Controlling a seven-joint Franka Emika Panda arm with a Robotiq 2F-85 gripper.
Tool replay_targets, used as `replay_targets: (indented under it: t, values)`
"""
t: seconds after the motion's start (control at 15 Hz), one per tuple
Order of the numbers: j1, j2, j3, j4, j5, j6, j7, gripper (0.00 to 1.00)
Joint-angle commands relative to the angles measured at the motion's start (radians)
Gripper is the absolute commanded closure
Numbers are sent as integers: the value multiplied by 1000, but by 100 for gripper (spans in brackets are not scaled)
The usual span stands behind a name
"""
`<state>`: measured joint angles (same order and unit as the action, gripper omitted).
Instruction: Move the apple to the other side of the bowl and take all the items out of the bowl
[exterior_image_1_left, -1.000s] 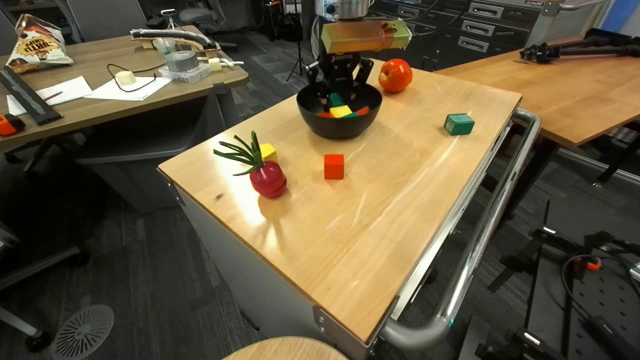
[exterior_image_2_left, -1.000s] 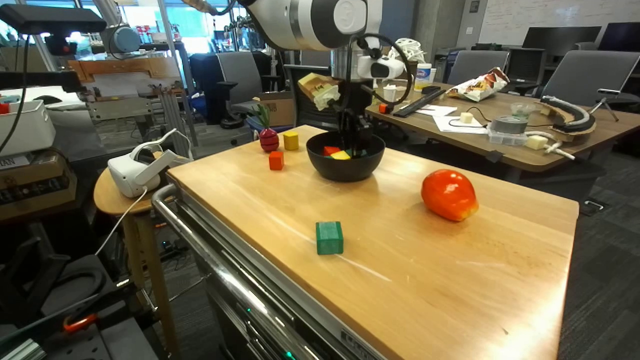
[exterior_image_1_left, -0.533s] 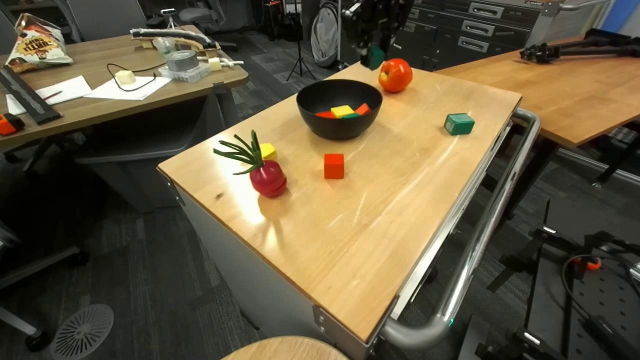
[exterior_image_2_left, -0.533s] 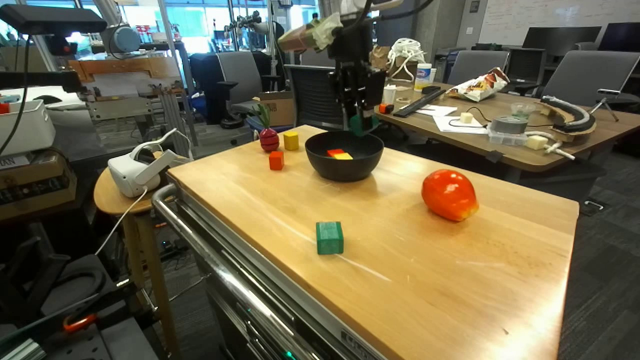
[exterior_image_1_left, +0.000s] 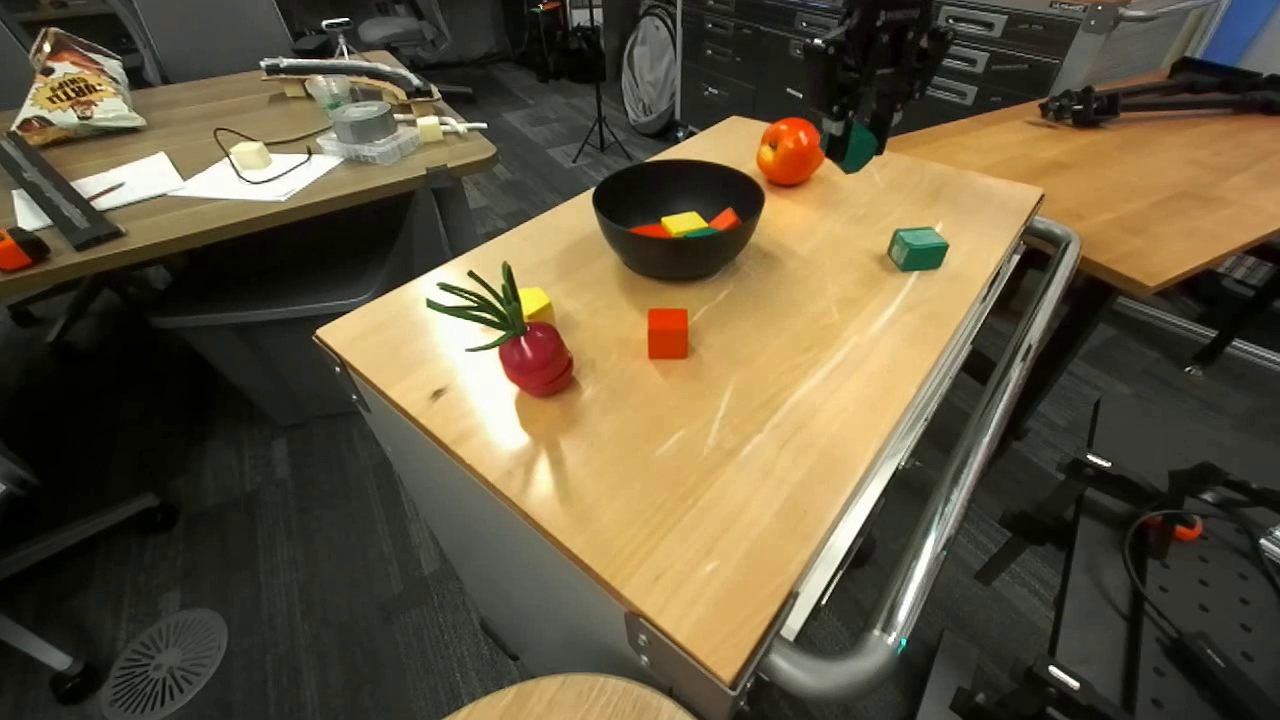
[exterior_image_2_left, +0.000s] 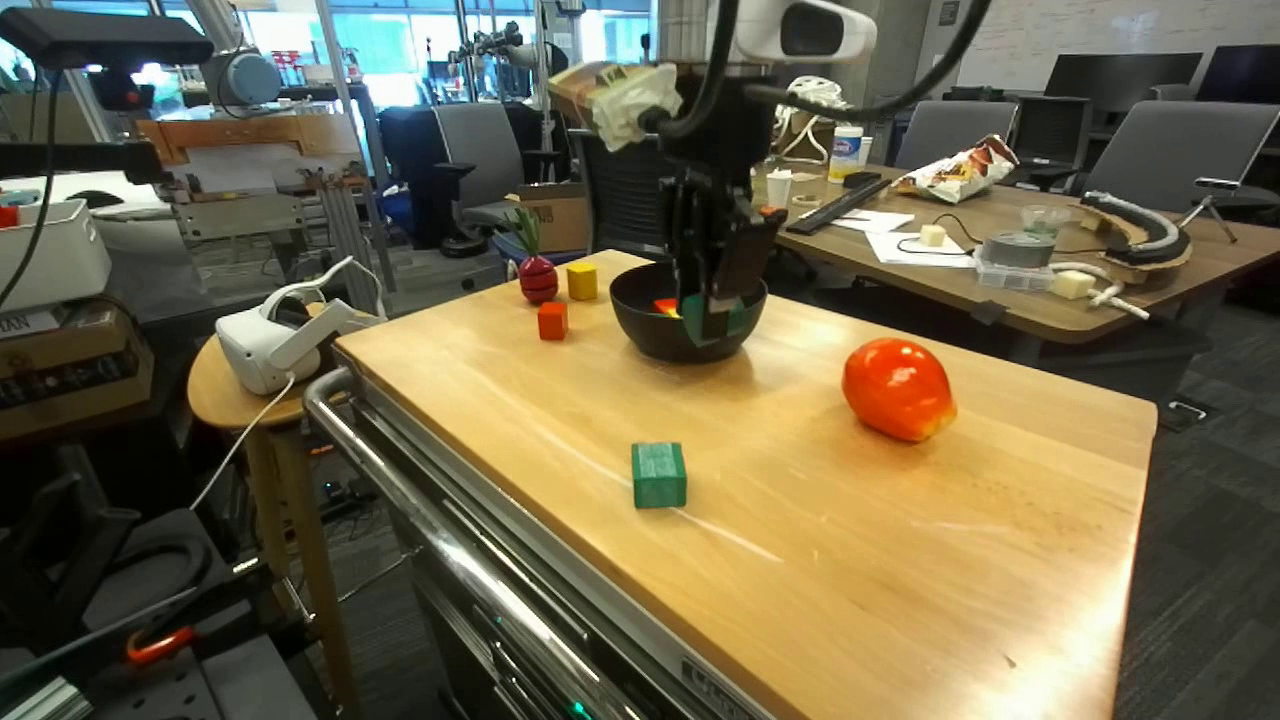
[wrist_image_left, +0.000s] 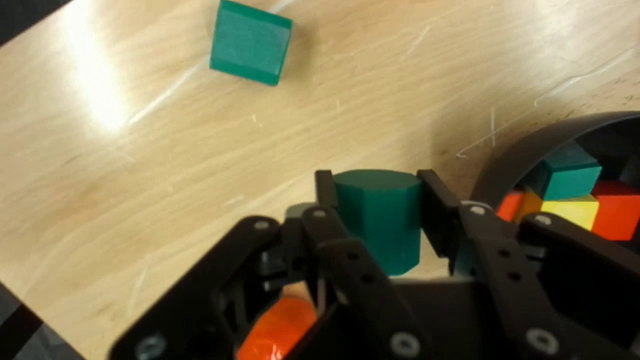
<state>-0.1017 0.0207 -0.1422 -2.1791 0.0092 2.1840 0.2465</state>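
Green and flat-sided, a prism block (wrist_image_left: 385, 227) is grasped by the gripper (wrist_image_left: 377, 192), its jaws clenched on opposite faces, presumably so it cannot twist in the carry. It hangs over the wooden tabletop (exterior_image_1_left: 800, 370), outside the black bowl (exterior_image_1_left: 680, 258), likely a step in emptying it. At least four items show inside: two red blocks (wrist_image_left: 617, 215), one yellow block (wrist_image_left: 572, 209), one green block (wrist_image_left: 572, 181). In an exterior view, the single apple (exterior_image_1_left: 790, 152) rests far and right of the bowl, whether on the wanted side I cannot tell; one green cuboid (exterior_image_1_left: 918, 249) lies right, one red cube (exterior_image_1_left: 668, 333) near, one toy onion (exterior_image_1_left: 537, 358) and one yellow prism (exterior_image_1_left: 537, 304) left. All stand apart from the bowl, probably to leave the gripper room.
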Motion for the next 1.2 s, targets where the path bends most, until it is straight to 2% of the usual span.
replay_targets:
  t: [0.0,0.33,0.4,0.47,0.53,0.73,0.93,1.13]
  values:
    - [-24,73,-5,24,62,-8,9,83]
    - [-15,161,0,63,28,-21,55,82]
    - [-11,169,1,70,23,-26,56,48]
    - [-9,174,2,78,21,-28,57,31]
    - [-5,174,2,86,18,-30,57,27]
    - [6,159,6,107,8,-29,55,3]
    - [29,114,15,109,-28,18,71,0]
    - [64,22,27,54,-162,104,94,0]
